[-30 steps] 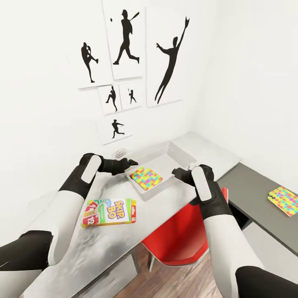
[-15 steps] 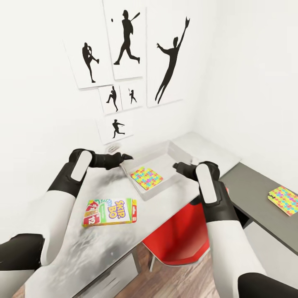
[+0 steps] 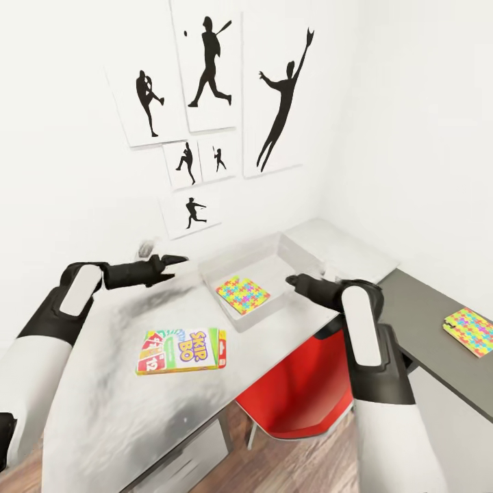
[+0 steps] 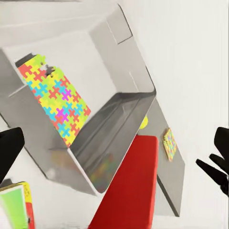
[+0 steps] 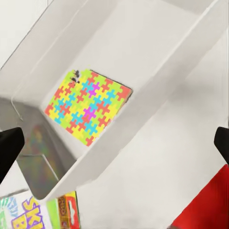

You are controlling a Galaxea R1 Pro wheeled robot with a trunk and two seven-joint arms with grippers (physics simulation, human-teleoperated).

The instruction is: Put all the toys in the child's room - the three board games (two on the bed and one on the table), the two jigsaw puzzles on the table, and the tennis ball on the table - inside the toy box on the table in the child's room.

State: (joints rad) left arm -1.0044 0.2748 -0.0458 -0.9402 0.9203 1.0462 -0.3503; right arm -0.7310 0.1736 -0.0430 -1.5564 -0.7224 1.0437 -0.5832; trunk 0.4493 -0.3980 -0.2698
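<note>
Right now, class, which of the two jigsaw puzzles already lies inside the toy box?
The jigsaw puzzle between the two arms lies flat inside the toy box. The other puzzle sits on the lower dark-grey desk.

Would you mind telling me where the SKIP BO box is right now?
In the head view, the SKIP BO box lies flat on the table, just in front of the toy box and outside it.

Toy box pale translucent plastic; table glossy grey; chair smooth red.
</note>
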